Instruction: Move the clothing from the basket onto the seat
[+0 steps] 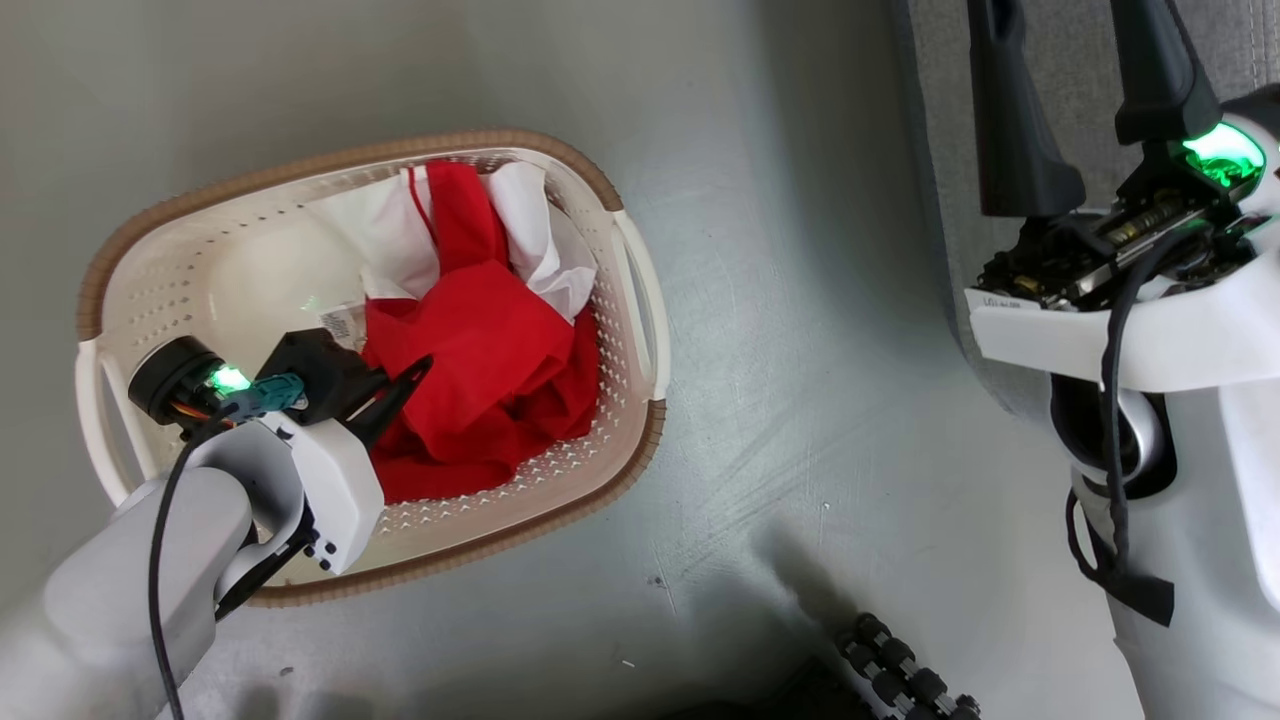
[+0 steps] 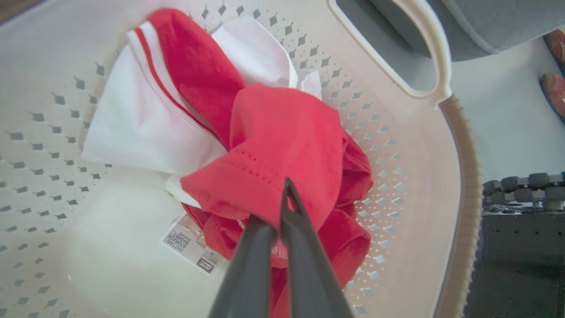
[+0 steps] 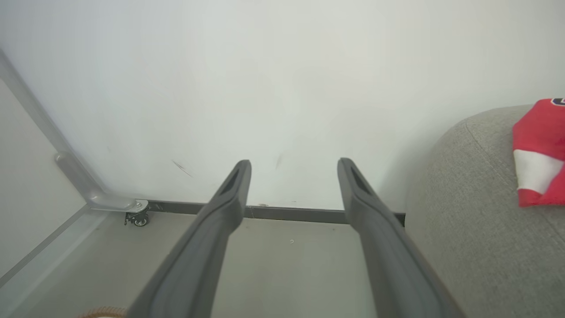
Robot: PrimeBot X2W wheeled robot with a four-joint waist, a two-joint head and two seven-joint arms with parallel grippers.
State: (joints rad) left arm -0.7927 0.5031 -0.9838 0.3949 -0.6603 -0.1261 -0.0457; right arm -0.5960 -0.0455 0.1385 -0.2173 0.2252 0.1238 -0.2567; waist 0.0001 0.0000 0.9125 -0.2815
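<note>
The seat [image 3: 476,229], a light-grey cushion, sits just right of my right gripper [image 3: 294,163], whose fingers stand wide apart with nothing between them. One red-and-white garment [image 3: 538,154] lies on it. The basket [image 1: 180,290] stands on the floor around my left gripper [image 2: 279,207]. The clothing [image 2: 282,141] is heaped inside it, directly ahead. My left fingers are pinched together on a red fold.

Red-white clothing [image 1: 480,360] – cream basket [image 1: 150,290], brown rim, grey seat [image 3: 476,221].
</note>
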